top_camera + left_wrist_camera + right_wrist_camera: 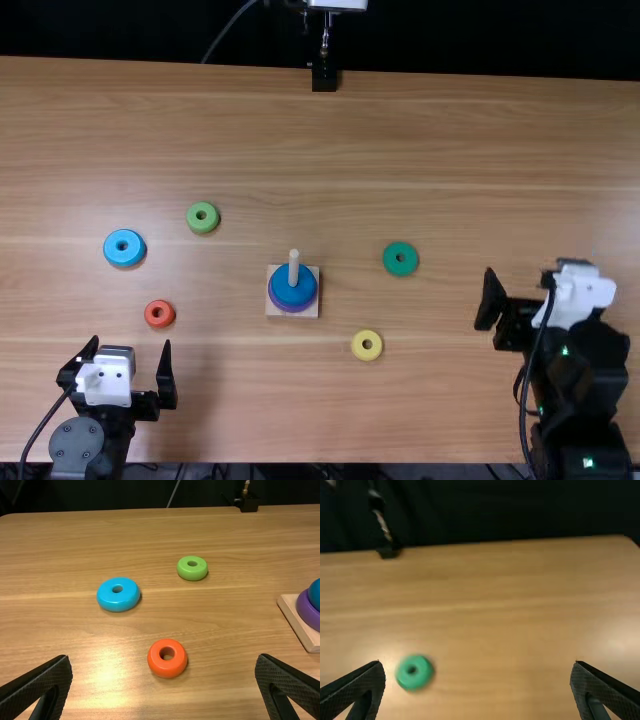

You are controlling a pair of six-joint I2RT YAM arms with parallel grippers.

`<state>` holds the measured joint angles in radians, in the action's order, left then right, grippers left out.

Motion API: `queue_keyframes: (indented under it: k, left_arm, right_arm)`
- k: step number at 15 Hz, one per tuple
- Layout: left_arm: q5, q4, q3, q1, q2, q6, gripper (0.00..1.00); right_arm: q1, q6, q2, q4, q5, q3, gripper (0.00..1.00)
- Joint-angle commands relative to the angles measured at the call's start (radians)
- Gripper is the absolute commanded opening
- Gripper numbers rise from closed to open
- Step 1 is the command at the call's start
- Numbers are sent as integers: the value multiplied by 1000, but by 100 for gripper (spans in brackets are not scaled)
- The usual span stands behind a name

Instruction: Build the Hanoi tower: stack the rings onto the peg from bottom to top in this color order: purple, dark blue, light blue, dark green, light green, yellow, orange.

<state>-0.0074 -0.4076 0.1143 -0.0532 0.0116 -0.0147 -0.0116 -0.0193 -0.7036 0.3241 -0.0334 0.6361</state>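
Gaping L end effector [131,343], R one [531,272], purple ring [293,309] mostly beneath dk blue ring [290,295]

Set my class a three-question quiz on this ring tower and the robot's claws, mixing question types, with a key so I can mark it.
1. Multiple choice: how many rings are on the peg? A) one B) two C) three

2. True or false: the left claw stands open, with nothing between its fingers.

3. Fill the gap: following the task's colour order, the next ring to stack is the ____.

Key: 1, B; 2, true; 3, light blue ring.
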Motion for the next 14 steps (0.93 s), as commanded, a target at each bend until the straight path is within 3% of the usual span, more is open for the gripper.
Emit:
queue_keyframes:
  k: [1,6,14]
  left_arm:
    - [-5,-45,-114,-8,-12,4,100]
    - [-5,-45,-114,-10,-12,4,100]
    - [-5,-45,-114,-8,-12,4,100]
  right_arm:
    - [-14,3,121,-30,20,-93,100]
    - [-53,14,543,-106,19,-414,100]
    - [-50,16,671,-95,19,-584,100]
